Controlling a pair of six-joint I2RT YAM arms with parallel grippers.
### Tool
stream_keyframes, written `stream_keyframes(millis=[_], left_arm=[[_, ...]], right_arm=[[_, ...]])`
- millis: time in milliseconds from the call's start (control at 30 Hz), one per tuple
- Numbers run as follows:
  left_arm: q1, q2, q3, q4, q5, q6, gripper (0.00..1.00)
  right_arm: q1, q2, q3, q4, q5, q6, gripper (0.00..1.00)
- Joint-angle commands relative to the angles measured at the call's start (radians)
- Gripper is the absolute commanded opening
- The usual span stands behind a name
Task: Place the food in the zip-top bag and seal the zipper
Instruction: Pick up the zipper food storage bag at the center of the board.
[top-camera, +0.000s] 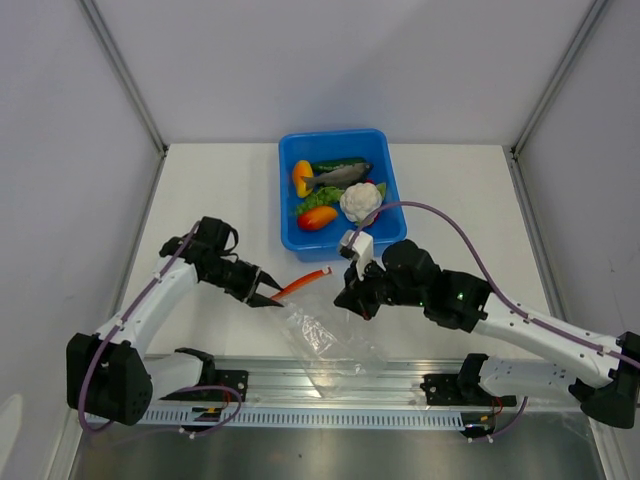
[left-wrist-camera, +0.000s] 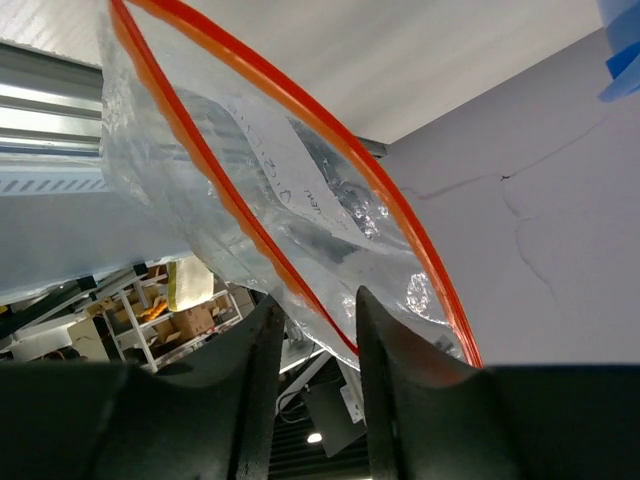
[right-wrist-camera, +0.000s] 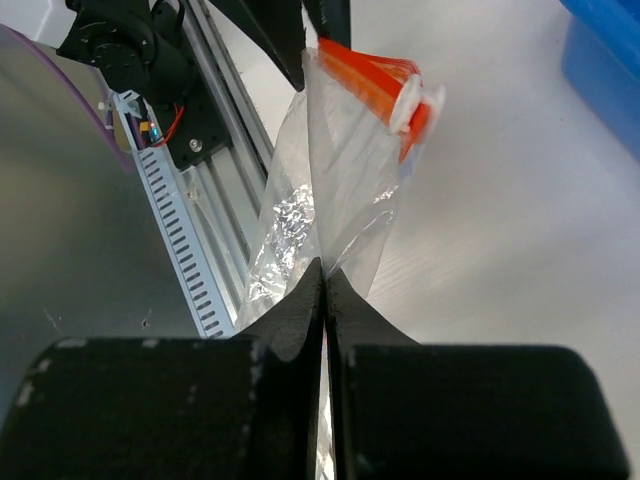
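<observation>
Right gripper (right-wrist-camera: 325, 272) pinched shut on bag (right-wrist-camera: 340, 190) film. Left gripper (left-wrist-camera: 312, 305) narrow; zipper (right-wrist-camera: 370, 85) lip between fingers, apparently unclamped. Advise: clamp lip, spread mouth wide. Food (top-camera: 340, 177) beyond both grippers, in tub (top-camera: 298, 240).

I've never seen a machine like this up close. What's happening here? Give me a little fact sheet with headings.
Setting: white table
Blue tub: holds grey fish, cauliflower, pepper, green chili, red-orange fruit
Zip-top bag: clear, looks empty, mouth open
Zipper: orange strip, unsealed
Left end effector: zipper edge passes through it; grip unclear
Right end effector: shut, pinching the bag's film
Progress: nothing bagged yet
</observation>
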Motion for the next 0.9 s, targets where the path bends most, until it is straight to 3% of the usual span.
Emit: stream_keyframes(millis=[0,100,233,267,300,400,567,700,867], left_arm=[[-0.018,-0.023,-0.018,0.041,0.043,-0.028,0.36],[-0.032,-0.014,-0.018,0.076,0.06,-0.034,0.28],[-0.042,-0.009,-0.006,0.109,0.074,-0.025,0.01],[-0.041,-0.017,-0.003,0.107,0.072,-0.011,0.0],[-0.041,-0.023,0.017,0.09,0.042,0.002,0.01],[-0.041,-0.046,0.1,0.034,-0.041,0.087,0.01],[-0.041,-0.078,0.202,-0.026,-0.181,0.22,0.01],[-0.041,-0.097,0.285,-0.097,-0.308,0.32,0.01],[-0.041,-0.123,0.35,-0.203,-0.455,0.433,0.01]], right_arm=[[0.007,0.009,0.059,0.007,0.037,-0.018,0.0],[0.007,0.012,0.067,0.015,0.028,-0.017,0.0],[0.007,0.03,0.09,0.001,0.017,-0.01,0.0],[0.007,0.043,0.096,-0.007,0.012,-0.012,0.03],[0.007,0.05,0.106,-0.02,0.009,-0.012,0.18],[0.007,0.075,0.136,-0.062,0.001,-0.01,0.47],[-0.011,0.089,0.175,-0.094,-0.035,0.0,0.61],[-0.06,0.123,0.267,-0.132,-0.158,0.02,0.72],[-0.131,0.175,0.364,-0.168,-0.222,0.063,0.78]])
